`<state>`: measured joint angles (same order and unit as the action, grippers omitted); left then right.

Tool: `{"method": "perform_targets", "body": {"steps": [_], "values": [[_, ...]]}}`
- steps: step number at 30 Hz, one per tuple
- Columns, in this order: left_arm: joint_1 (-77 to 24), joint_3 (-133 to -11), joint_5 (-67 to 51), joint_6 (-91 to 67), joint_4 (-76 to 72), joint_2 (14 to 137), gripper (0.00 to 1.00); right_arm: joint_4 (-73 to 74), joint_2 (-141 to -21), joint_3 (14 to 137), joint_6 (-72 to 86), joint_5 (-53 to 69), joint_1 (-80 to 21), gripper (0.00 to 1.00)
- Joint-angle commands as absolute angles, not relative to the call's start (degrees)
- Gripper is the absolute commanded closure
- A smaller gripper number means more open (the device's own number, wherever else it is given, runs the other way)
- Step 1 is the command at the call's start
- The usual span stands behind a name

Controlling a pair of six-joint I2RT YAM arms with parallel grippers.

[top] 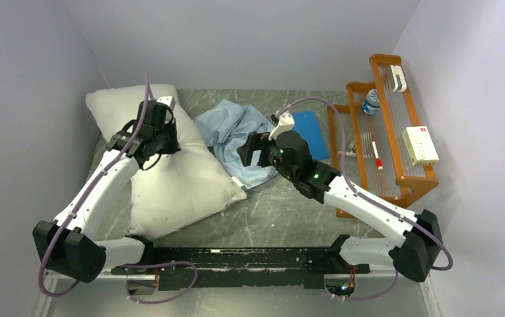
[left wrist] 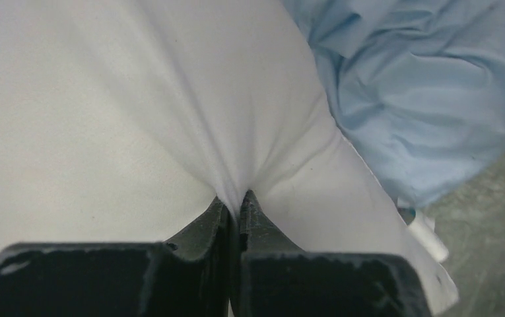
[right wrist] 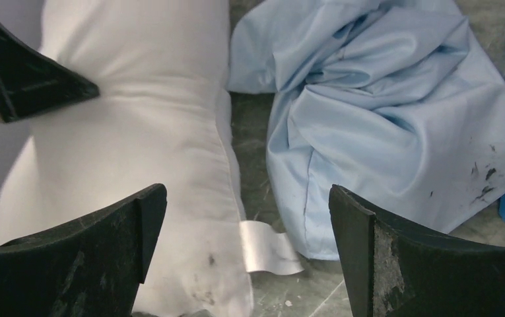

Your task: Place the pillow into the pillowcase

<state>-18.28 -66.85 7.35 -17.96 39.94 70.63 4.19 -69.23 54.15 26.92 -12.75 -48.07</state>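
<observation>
The pillow (top: 183,185), off-white and plump, lies slantwise on the bench (top: 289,221). The left hand (left wrist: 236,206) sits on the far half of the pillow, its jaws pressed together on a pinched fold of the pillow's upper surface. Creases in the fabric radiate from the pinch. The pillowcase (top: 236,132), light blue and crumpled in a heap, lies just beside the pillow's right edge. It meets the pillow at the far part, and a narrow strip of bench shows between them nearer the arms. The right hand (right wrist: 246,205) hangs over the pillowcase, jaws spread wide with nothing between them. A small pale tag (right wrist: 269,247) juts from the pillow's right seam. A flat dark-blue square (top: 312,132) lies beyond the pillowcase from the pillow, and a wooden rack (top: 401,178) stands farther right.
</observation>
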Motion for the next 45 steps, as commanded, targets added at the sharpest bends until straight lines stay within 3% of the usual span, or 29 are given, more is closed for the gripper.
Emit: {"method": "perform_targets", "body": {"steps": [1, 9, 13, 14, 17, 19, 22, 26, 27, 29, 32, 33, 36, 41, 45], "values": [[-20.38, -70.75, -2.28, -20.08, 40.13, 69.58, 0.95, 4.17, -66.41, 55.50, 26.14, -14.21, -48.32, 0.03], [-21.71, -66.21, 11.95, -18.91, 44.38, 65.96, 0.95, 1.62, -69.99, 52.81, 18.66, -20.83, -48.25, 0.04], [-21.71, -66.34, 20.00, -19.61, 48.75, 66.22, 0.94, 9.52, -78.32, 57.47, 21.28, -24.04, -45.61, 0.06], [-21.71, -67.02, 19.63, -19.52, 49.25, 66.22, 0.88, 9.22, -79.81, 57.47, 21.02, -22.55, -44.78, 0.06], [-21.71, -69.12, 13.01, -18.80, 48.44, 65.54, 0.57, 8.31, -83.49, 56.93, 21.44, -18.13, -41.82, 0.10], [-21.71, -70.01, 6.84, -17.82, 46.32, 64.95, 0.44, 8.64, -86.12, 56.94, 21.75, -15.35, -40.46, 0.12], [-21.71, -71.49, -0.76, -15.84, 43.13, 64.51, 0.37, 7.91, -89.72, 56.24, 22.30, -14.57, -40.25, 0.16], [-21.79, -73.48, -4.52, -14.17, 40.46, 65.31, 0.36, 8.18, -96.06, 58.51, 22.39, -15.15, -40.17, 0.21], [-21.80, -73.62, -5.30, -14.13, 39.83, 65.38, 0.37, 8.66, -97.55, 59.70, 22.16, -15.46, -40.17, 0.25], [-21.80, -73.43, -7.60, -13.55, 37.57, 64.97, 0.39, 9.37, -99.53, 63.29, 21.62, -15.77, -40.16, 0.45], [-21.87, -69.49, -11.42, -11.24, 30.48, 62.46, 0.43, 11.33, -100.25, 68.83, 21.29, -14.33, -39.98, 0.89], [-21.88, -67.50, -13.72, -9.32, 27.60, 61.17, 0.44, 12.21, -99.81, 70.90, 21.83, -12.73, -39.98, 1.00], [-23.34, -59.49, -17.68, -1.35, 17.68, 56.67, 0.46, 12.27, -96.00, 75.63, 26.37, -6.75, -39.90, 1.00], [-25.80, -49.04, -24.97, 4.22, -3.94, 51.83, 0.35, 4.46, -91.36, 78.05, 40.24, 2.51, -39.34, 1.00], [-28.02, -48.23, -27.61, 5.54, -9.47, 55.83, 0.30, -1.35, -91.21, 77.31, 48.95, 5.59, -38.94, 1.00]]}}
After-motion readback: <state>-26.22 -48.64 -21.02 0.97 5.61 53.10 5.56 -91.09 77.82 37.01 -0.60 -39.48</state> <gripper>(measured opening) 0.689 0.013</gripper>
